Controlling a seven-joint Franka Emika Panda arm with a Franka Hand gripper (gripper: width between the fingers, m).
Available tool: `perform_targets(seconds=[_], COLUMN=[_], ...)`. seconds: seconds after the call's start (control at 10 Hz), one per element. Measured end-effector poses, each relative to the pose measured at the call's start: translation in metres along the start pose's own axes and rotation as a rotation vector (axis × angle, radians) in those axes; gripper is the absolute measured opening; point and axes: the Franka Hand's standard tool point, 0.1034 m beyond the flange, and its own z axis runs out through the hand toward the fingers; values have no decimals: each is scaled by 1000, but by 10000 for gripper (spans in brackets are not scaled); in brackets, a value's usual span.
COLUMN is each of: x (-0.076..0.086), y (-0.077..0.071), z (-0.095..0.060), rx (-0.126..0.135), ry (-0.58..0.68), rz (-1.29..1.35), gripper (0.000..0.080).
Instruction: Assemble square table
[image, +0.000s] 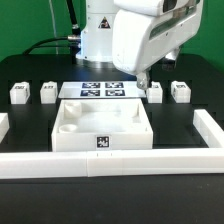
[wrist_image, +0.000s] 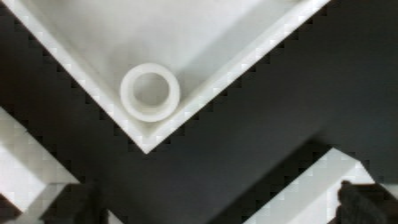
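The square table top (image: 100, 122) lies in the middle of the table, rim up, with a black-and-white tag (image: 102, 142) on its front wall. Two small white legs (image: 18, 93) (image: 48, 91) stand at the exterior view's left and two more (image: 155, 92) (image: 180, 90) at its right. My gripper (image: 143, 82) hangs just off the top's near right corner, by the corner of the white rails. In the wrist view one corner of the top with its round socket (wrist_image: 150, 90) lies below the gripper (wrist_image: 210, 212). The fingertips (wrist_image: 63, 205) stand wide apart, open and empty.
The marker board (image: 102, 90) lies just behind the table top. Long white L-shaped rails run along the front (image: 110, 160) and up the right side (image: 210, 130), with a short piece at the left edge (image: 3, 125). The robot base (image: 100, 40) stands at the back.
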Motion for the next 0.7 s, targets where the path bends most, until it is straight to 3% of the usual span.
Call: perform_targets(seconds=[0.7], x=[-1], y=[-1], z=[1], rx=[9], ry=[-8], rz=[-8], gripper=[650])
